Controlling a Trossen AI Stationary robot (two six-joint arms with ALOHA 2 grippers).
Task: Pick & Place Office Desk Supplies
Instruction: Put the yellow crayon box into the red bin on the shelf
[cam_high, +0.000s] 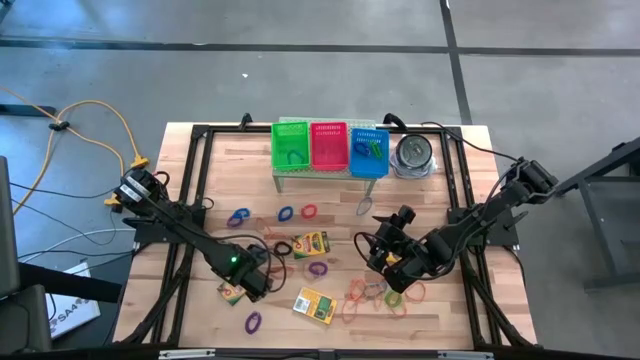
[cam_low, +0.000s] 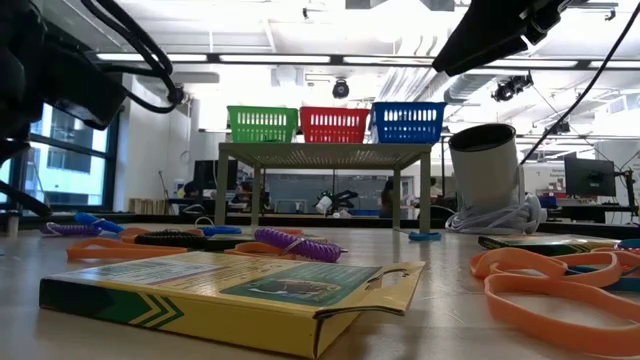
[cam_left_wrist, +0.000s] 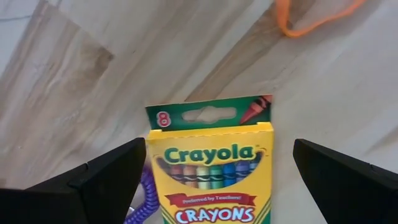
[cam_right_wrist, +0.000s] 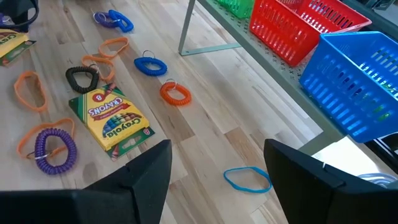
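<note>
On the wooden table (cam_high: 200, 180), left claw (cam_left_wrist: 214, 180) (open) straddles a crayon box (cam_left_wrist: 211, 168).

Left wrist view: crayon box (cam_left_wrist: 211, 168) cut off at the frame's lower edge, only the upper front shows; purple coil band (cam_left_wrist: 142, 208) beside it mostly hidden under the box and finger; orange band (cam_left_wrist: 311, 15) clipped by the edge. High view: the box under the left gripper (cam_high: 252, 283) is largely covered by the arm; blue basket (cam_high: 368, 150) contents too small to identify. Low view: both arms cropped at the top, right gripper partly in frame. Right wrist view: blue basket cut by the edge
</note>
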